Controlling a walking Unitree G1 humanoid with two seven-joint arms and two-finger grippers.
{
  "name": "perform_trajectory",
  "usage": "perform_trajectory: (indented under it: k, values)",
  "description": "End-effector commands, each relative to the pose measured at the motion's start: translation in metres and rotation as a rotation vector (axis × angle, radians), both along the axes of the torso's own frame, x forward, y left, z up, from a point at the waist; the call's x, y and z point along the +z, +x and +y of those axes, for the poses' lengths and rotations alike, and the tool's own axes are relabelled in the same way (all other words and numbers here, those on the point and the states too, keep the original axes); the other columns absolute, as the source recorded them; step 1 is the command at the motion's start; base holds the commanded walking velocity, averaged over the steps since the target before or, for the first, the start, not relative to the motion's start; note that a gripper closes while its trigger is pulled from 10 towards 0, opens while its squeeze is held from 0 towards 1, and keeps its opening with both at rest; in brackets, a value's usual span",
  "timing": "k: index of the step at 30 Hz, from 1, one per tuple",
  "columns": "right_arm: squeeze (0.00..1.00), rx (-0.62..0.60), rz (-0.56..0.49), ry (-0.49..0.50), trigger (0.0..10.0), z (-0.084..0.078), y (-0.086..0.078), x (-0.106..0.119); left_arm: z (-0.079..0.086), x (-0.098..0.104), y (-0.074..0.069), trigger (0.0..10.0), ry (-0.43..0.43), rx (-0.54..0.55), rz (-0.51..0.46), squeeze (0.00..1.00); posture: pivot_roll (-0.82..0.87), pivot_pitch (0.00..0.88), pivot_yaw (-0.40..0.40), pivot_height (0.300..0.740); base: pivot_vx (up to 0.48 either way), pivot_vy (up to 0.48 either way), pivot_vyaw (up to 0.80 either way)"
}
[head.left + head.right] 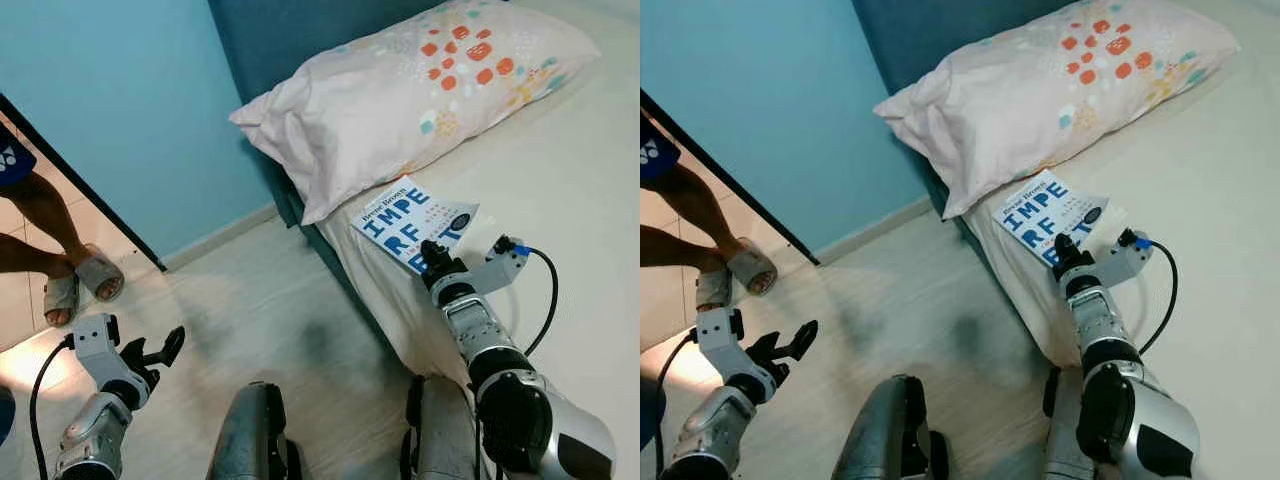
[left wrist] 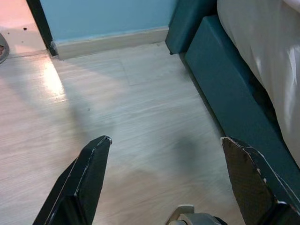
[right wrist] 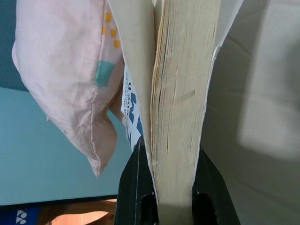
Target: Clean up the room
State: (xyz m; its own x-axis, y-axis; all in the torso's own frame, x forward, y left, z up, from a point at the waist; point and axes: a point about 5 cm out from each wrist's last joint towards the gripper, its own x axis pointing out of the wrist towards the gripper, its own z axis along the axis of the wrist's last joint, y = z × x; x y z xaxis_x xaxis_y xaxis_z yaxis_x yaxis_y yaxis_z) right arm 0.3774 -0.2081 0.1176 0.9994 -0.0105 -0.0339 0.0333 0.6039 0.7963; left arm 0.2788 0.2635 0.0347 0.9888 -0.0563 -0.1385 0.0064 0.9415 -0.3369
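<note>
Right gripper [image 3: 173,197] pinching the paperback book [image 1: 412,222], page block squeezed between its jaws.
Book sits at the mattress [image 1: 560,170] edge just past the pillow [image 1: 400,95]; left gripper [image 2: 164,154] spread wide over the floor [image 2: 117,108].

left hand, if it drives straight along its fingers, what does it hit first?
Probably the bare floor: the open left hand points down at it, with the teal bed frame off to one side. Depth is hard to judge.
</note>
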Motion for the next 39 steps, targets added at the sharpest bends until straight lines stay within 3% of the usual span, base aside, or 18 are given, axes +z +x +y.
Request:
perform_trajectory:
  k: [1, 2, 3, 15, 17, 18, 22, 27, 28, 29, 30, 35, 37, 39]
  values:
    - [0.88, -0.023, 0.045, -0.005, 10.0, 0.001, -0.003, -0.009, 0.005, -0.007, -0.009, 10.0, -0.006, 0.006, 0.034, 0.0, 0.16, 0.368, 0.149, 0.591, 0.0, 0.0, 0.0]
    - [0.88, -0.027, 0.047, -0.014, 10.0, 0.001, -0.004, -0.009, 0.004, -0.007, -0.009, 10.0, -0.006, 0.004, 0.035, 0.0, 0.15, 0.366, 0.149, 0.591, 0.0, 0.0, 0.0]
    - [1.0, -0.033, 0.054, -0.021, 10.0, 0.0, -0.005, -0.011, 0.003, -0.007, -0.008, 10.0, -0.008, 0.001, 0.036, 0.0, 0.15, 0.359, 0.145, 0.591, 0.0, 0.0, 0.0]
    - [1.0, -0.117, 0.11, -0.013, 10.0, -0.019, -0.02, -0.031, -0.01, -0.019, -0.011, 10.0, -0.046, -0.03, 0.071, 0.0, 0.07, 0.273, 0.101, 0.591, 0.0, 0.0, 0.0]
    - [1.0, -0.108, 0.125, -0.022, 10.0, -0.019, -0.027, -0.041, -0.016, -0.024, -0.013, 10.0, -0.057, -0.038, 0.093, 0.0, 0.04, 0.244, 0.089, 0.591, 0.0, 0.0, 0.0]
    - [1.0, -0.067, 0.155, -0.057, 10.0, -0.014, -0.038, -0.057, -0.02, -0.029, -0.015, 10.0, -0.064, -0.037, 0.115, 0.0, 0.02, 0.22, 0.078, 0.591, 0.0, 0.0, 0.0]
    - [1.0, -0.063, 0.201, -0.07, 10.0, -0.015, -0.052, -0.075, -0.024, -0.031, -0.014, 10.0, -0.082, -0.029, 0.122, 0.0, 0.01, 0.2, 0.071, 0.591, 0.0, 0.0, 0.0]
    - [1.0, -0.133, 0.292, -0.093, 10.0, -0.033, -0.084, -0.104, -0.03, -0.033, -0.01, 10.0, -0.098, -0.025, 0.138, 0.0, -0.05, 0.146, 0.077, 0.591, 0.0, 0.0, 0.0]
    - [0.72, -0.155, 0.299, -0.12, 10.0, -0.042, -0.088, -0.104, -0.031, -0.031, -0.007, 10.0, -0.103, -0.018, 0.137, 0.0, -0.06, 0.133, 0.079, 0.591, 0.0, 0.0, 0.0]
    - [0.0, -0.174, 0.283, -0.142, 10.0, -0.049, -0.09, -0.101, -0.031, -0.029, -0.003, 10.0, -0.101, -0.01, 0.136, 0.0, -0.06, 0.129, 0.081, 0.591, 0.0, 0.0, 0.0]
    - [0.0, -0.174, 0.283, -0.142, 10.0, -0.049, -0.09, -0.101, -0.031, -0.029, -0.003, 10.0, -0.101, -0.01, 0.136, 0.0, -0.06, 0.129, 0.081, 0.591, 0.0, 0.0, 0.0]
    - [0.0, -0.199, 0.092, -0.208, 10.0, -0.068, -0.066, -0.056, -0.02, -0.011, 0.018, 10.0, -0.082, 0.086, 0.142, 0.0, -0.08, 0.094, 0.082, 0.606, 0.0, 0.0, 0.0]
    - [0.0, -0.199, 0.092, -0.208, 10.0, -0.068, -0.066, -0.056, -0.02, -0.011, 0.018, 10.0, -0.082, 0.086, 0.142, 0.0, -0.08, 0.094, 0.082, 0.606, 0.0, 0.0, 0.0]
    - [0.0, -0.178, 0.013, -0.218, 10.0, -0.066, -0.053, -0.036, -0.017, -0.009, 0.023, 10.0, -0.075, 0.136, 0.181, 0.0, -0.08, 0.074, 0.072, 0.616, 0.0, 0.0, 0.0]
